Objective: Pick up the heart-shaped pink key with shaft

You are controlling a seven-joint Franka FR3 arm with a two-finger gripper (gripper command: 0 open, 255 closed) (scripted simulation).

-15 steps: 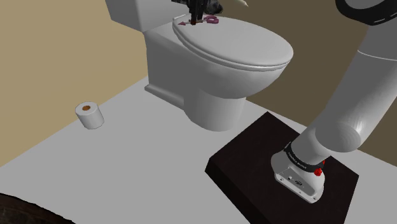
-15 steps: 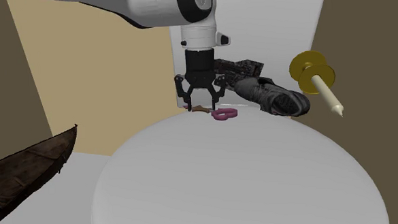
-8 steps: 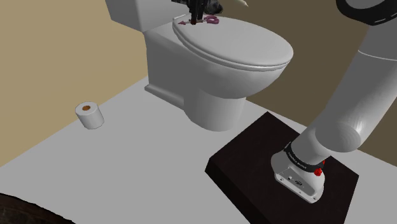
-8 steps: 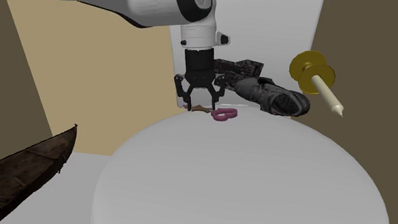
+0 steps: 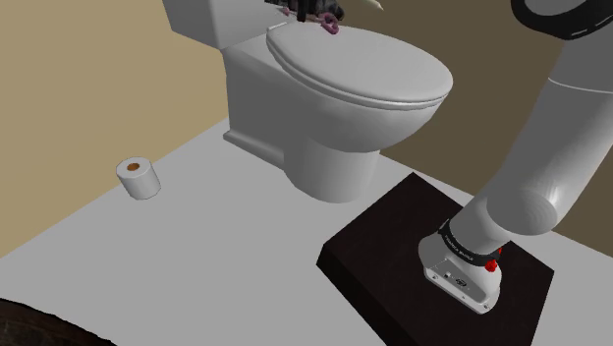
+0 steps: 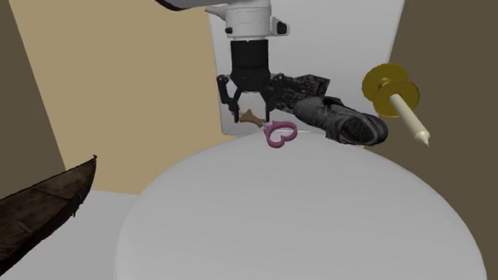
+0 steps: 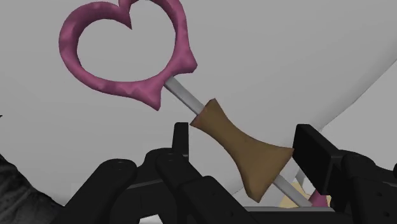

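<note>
Wrist view: the tool (image 7: 247, 146) is closed most of the way on the key (image 7: 71, 44), its two black fingers (image 7: 312, 153) pressing either side of the brown, hourglass-shaped grip on the shaft. The thin grey shaft runs on from that grip to the pink heart-shaped loop, which sticks out beyond the fingertips with the pale grey toilet lid (image 7: 331, 57) behind it.

In the second exterior view the tool points straight down over the far edge of the toilet lid. The key slants down from the fingers toward that view's right, heart end lowest, and appears to hang just clear of the lid (the gap is small and hard to judge). At the same far edge, on the view's right of the key, a black boot (image 6: 340, 119) lies on its side just beside the tool. A gold candle holder with a cream candle (image 6: 395, 91) sits further to the right of it. A dark wooden boat (image 6: 37, 210) shows to the left of the lid and lower down.

In the shoulder view the pink heart shows at the back of the toilet lid, close against the white tank (image 5: 201, 20). A toilet paper roll (image 5: 139, 178) stands on the floor to the lid's left, well apart from the bowl. The arm (image 5: 560, 138) rises from the dark stand (image 5: 393, 246) to the lid's lower right.
</note>
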